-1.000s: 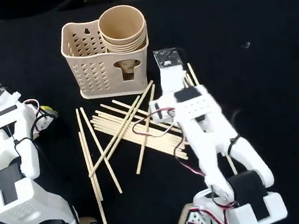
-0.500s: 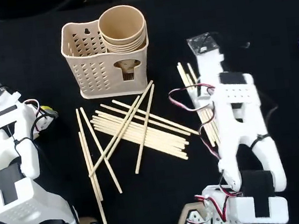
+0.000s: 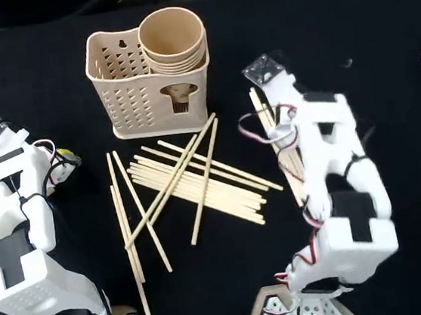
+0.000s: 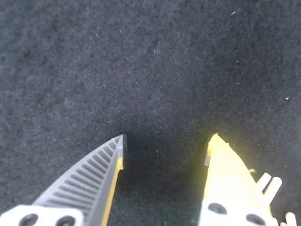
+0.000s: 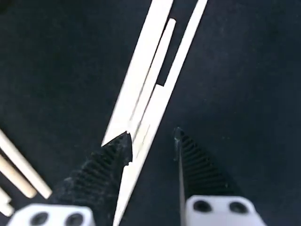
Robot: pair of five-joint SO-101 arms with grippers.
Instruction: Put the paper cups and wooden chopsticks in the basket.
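Now the right gripper (image 5: 151,134), jaws apart, is being held over the chopsticks (image 5: 146,70) right of centre; these should be centred before closing. The basket (image 3: 123,91) is standing upper left.

The left arm (image 3: 10,199) and right arm (image 3: 322,137) are white plastic with black servo blocks and red-black wires. On the left claw (image 4: 168,137) — one grey ribbed finger (image 4: 94,174), one yellow; on the right claw (image 5: 152,133) — black ribbed fingers (image 5: 94,174).
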